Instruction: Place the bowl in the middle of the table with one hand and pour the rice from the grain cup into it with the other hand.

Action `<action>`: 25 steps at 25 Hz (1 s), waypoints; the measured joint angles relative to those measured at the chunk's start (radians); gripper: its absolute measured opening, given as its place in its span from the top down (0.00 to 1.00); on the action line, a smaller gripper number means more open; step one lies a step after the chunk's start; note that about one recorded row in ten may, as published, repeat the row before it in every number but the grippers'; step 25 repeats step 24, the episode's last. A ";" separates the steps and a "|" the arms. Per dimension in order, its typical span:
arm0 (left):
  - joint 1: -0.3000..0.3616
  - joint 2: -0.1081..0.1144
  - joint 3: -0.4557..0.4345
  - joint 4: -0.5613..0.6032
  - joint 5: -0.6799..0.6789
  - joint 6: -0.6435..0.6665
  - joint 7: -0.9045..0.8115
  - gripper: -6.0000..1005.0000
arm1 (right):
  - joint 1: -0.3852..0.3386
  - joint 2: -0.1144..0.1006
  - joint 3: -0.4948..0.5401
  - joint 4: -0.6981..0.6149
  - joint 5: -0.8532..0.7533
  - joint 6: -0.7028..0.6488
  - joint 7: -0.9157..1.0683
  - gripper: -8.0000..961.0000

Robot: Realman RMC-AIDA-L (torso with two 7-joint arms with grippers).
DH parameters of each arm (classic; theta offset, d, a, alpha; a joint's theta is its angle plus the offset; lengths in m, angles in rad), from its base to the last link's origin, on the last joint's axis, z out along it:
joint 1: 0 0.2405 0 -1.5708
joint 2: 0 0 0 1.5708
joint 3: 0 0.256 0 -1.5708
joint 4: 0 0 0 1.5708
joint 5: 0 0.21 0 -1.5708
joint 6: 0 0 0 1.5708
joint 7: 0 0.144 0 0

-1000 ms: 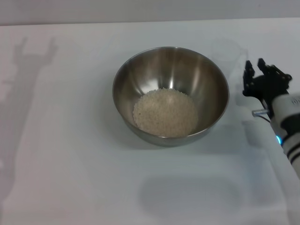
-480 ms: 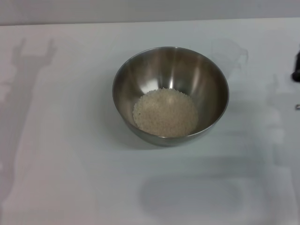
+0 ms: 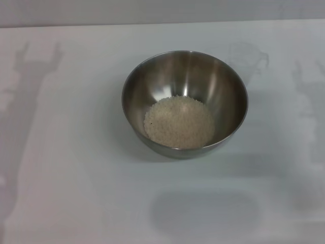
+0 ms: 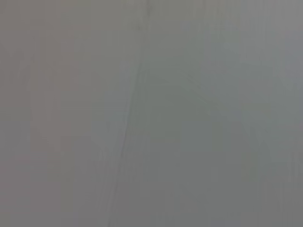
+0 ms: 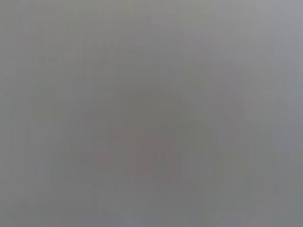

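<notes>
The deep stainless-steel bowl (image 3: 185,104) sits mid-desk (image 3: 66,168) holding off-white rice (image 3: 179,122); the clear plastic cup (image 3: 249,57) stands just behind-right. Neither end effector is visible, so grip states are unknown.

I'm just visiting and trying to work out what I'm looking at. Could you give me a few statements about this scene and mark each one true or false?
1. The bowl holds a heap of rice. True.
2. The grain cup lies inside the bowl. False: it stands on the table, beyond the bowl's right side.
3. Rice is scattered over the table. False: all visible rice is in the bowl.
4. No gripper shows in the head view. True.
5. The bowl is tipped on its side. False: it sits upright.
</notes>
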 joint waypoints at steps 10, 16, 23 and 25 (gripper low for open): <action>-0.003 -0.001 -0.001 0.015 0.000 0.017 0.006 0.14 | 0.056 0.020 0.074 -0.073 0.003 -0.039 0.001 0.31; -0.015 -0.004 -0.004 0.065 -0.001 0.068 0.007 0.14 | 0.064 0.020 0.091 -0.076 0.004 -0.042 0.003 0.24; -0.036 -0.005 -0.004 0.117 -0.002 0.089 0.017 0.14 | 0.064 0.020 0.092 -0.078 0.004 -0.045 0.003 0.24; -0.044 -0.006 -0.004 0.136 -0.002 0.101 0.028 0.14 | 0.064 0.020 0.092 -0.079 0.004 -0.045 0.003 0.24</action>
